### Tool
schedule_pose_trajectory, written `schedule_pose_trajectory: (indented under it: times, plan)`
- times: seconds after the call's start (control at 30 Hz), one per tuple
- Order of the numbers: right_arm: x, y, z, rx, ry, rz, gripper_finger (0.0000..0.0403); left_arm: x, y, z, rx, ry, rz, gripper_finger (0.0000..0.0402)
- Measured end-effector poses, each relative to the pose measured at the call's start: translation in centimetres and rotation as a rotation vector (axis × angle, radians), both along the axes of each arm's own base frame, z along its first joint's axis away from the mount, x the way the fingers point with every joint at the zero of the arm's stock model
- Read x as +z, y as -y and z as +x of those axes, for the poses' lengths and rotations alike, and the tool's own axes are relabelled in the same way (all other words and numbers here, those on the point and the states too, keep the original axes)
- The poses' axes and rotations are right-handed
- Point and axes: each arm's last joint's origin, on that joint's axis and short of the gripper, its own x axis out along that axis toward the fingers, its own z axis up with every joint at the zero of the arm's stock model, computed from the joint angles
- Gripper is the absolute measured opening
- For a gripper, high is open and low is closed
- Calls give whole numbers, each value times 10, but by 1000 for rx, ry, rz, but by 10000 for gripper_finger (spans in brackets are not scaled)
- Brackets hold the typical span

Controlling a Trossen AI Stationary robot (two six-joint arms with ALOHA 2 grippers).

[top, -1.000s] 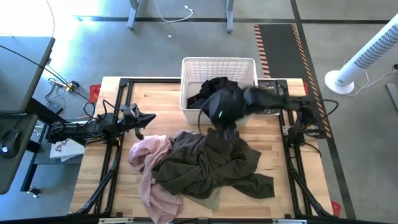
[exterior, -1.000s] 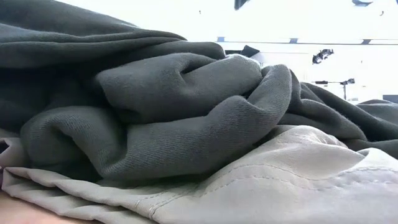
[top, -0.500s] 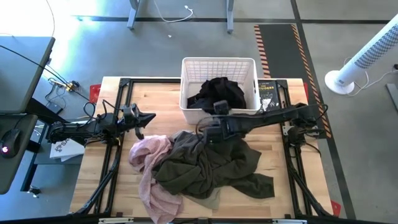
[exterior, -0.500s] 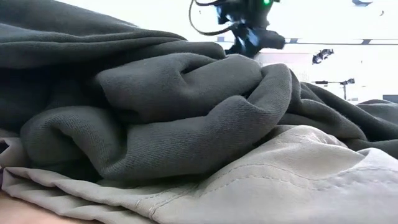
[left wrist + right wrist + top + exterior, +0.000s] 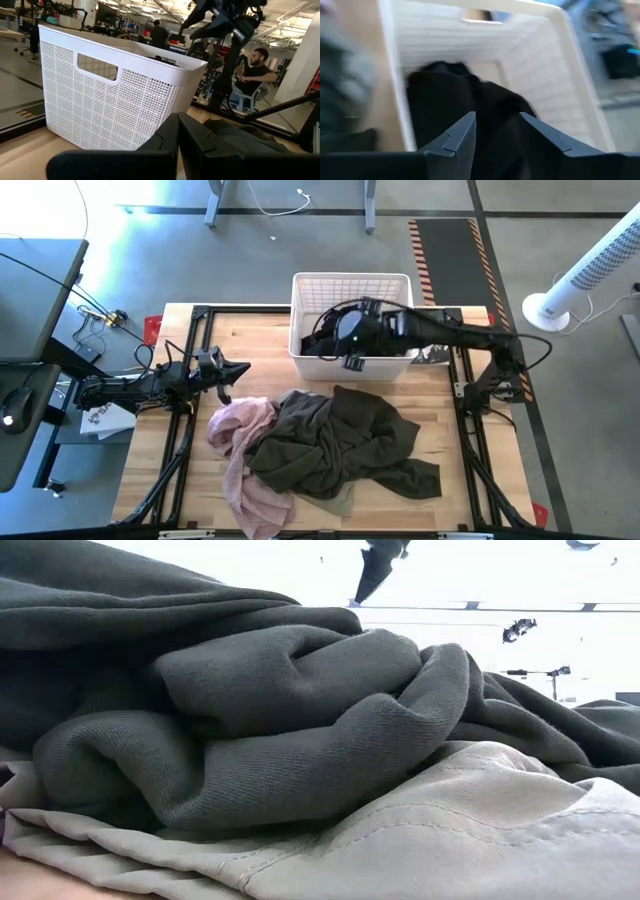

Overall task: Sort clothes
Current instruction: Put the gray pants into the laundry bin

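Observation:
A black garment (image 5: 352,326) lies in the white lattice basket (image 5: 350,280) at the table's far middle; it also shows in the right wrist view (image 5: 465,110). A dark olive-brown garment (image 5: 340,440) lies heaped on the table near the front. A light pink garment (image 5: 243,450) lies at its left, and a beige one (image 5: 460,830) shows under its near edge. My right gripper (image 5: 497,125) is open and empty above the basket (image 5: 555,65), pointing toward the table's left and down. My left gripper (image 5: 178,135) is shut and empty at the table's left (image 5: 236,368).
A dark printed box (image 5: 438,330) lies right of the basket. Black frame rails (image 5: 190,430) run along both table sides. A white tower fan (image 5: 590,265) stands off the right edge. People (image 5: 252,67) sit in the room beyond the table.
My right gripper has gone down and toward the near edge, over the olive-brown garment's far part. It has then risen and gone back toward the far edge, and is now above the basket. The clothes in the low view have not moved.

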Motion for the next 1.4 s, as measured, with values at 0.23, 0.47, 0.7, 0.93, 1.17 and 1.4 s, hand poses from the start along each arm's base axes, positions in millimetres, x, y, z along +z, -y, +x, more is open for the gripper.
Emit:
schedule_pose_trajectory:
  times: [0.23,0.47,0.7,0.93,1.17,1.4]
  plan:
    - [9,-69,-4,335,24,110,144,0,0,0,3,-7,15,3]
    - [-7,-150,-7,471,38,291,144,0,0,0,3,1,-6,3]
    - [-90,-194,-22,499,-102,414,144,0,0,0,-13,3,-8,3]
    - [-103,-162,-12,304,-73,351,149,0,-1,0,36,0,-2,3]
    - [-117,-131,-5,178,-99,479,219,0,-1,-1,46,3,-9,3]
    - [-140,-117,-5,78,-64,452,310,0,-1,-1,46,3,-11,3]
